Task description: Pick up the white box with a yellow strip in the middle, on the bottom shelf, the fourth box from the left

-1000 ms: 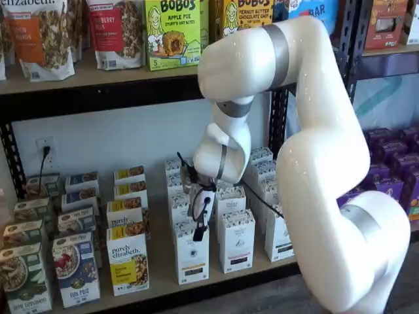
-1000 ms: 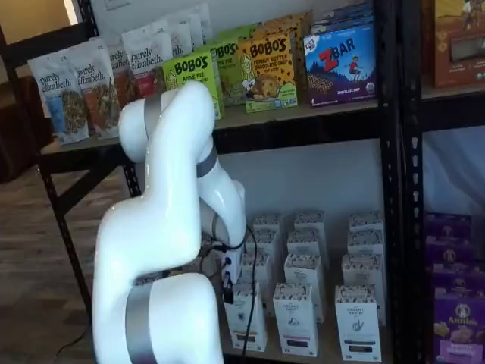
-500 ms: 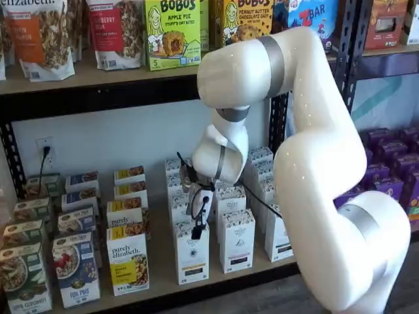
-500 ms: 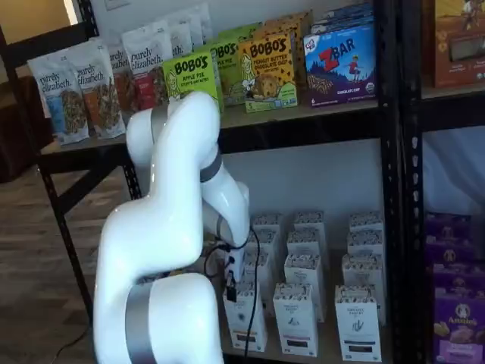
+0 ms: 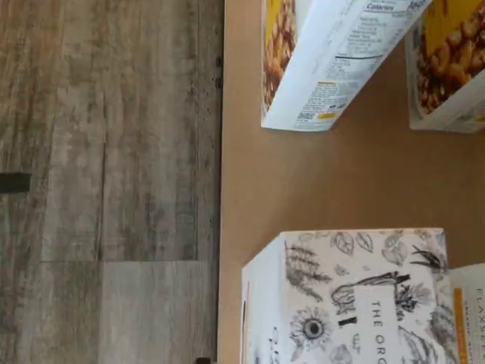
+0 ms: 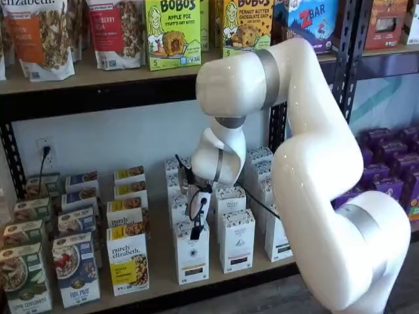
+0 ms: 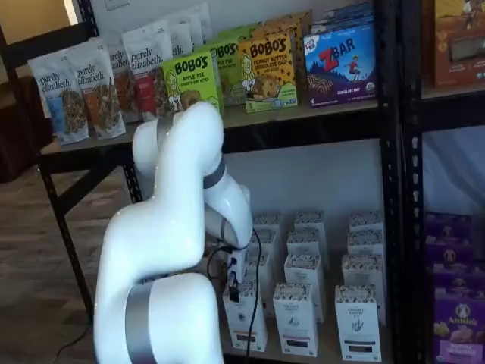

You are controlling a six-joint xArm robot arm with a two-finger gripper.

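White box: tall narrow white carton (image 6: 192,252) with yellow strip, front of its row on the plywood bottom shelf (image 6: 163,278).
Gripper: black-fingered gripper (image 6: 196,230) just above it; cannot tell how the jaws stand.
Risk: a descent off-centre could tip it against the dark-strip carton (image 6: 236,240) beside it.

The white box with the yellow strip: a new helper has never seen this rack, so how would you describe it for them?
Find the bottom shelf of the black rack. The white box is the front carton of the leftmost white row, just below the hand. Alone among the white cartons, it stands right beside the purely elizabeth box with a yellow lower half.
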